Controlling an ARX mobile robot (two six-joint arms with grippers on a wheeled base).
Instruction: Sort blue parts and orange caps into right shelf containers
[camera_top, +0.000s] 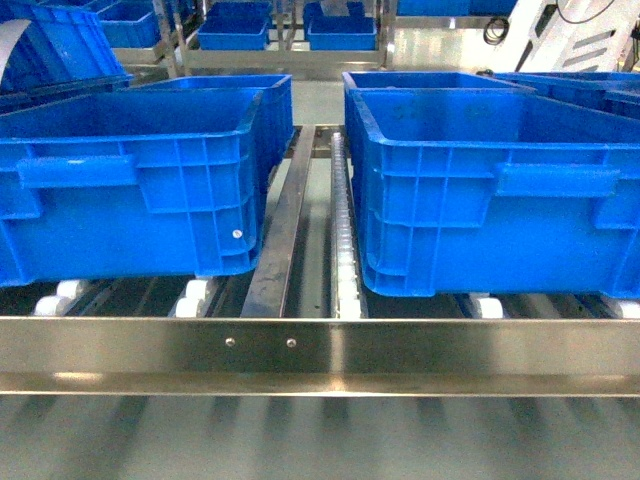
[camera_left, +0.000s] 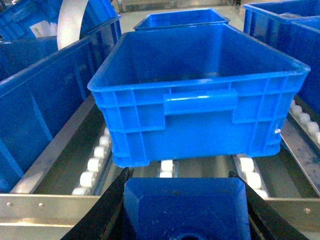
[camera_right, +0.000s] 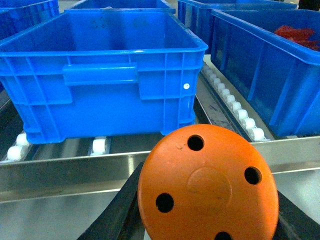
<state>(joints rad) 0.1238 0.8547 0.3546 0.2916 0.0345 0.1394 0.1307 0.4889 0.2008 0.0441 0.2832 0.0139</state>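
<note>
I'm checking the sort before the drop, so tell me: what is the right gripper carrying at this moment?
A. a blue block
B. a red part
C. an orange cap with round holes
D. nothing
C: the right wrist view shows the right gripper closed around an orange cap with round holes, in front of the shelf rail.

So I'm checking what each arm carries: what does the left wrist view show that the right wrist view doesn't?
Only the left wrist view shows the blue part held in the left gripper, before an empty blue crate. Only the right wrist view shows the orange cap in the right gripper, and red items in a crate at right. Both show the steel shelf rail and white rollers.
</note>
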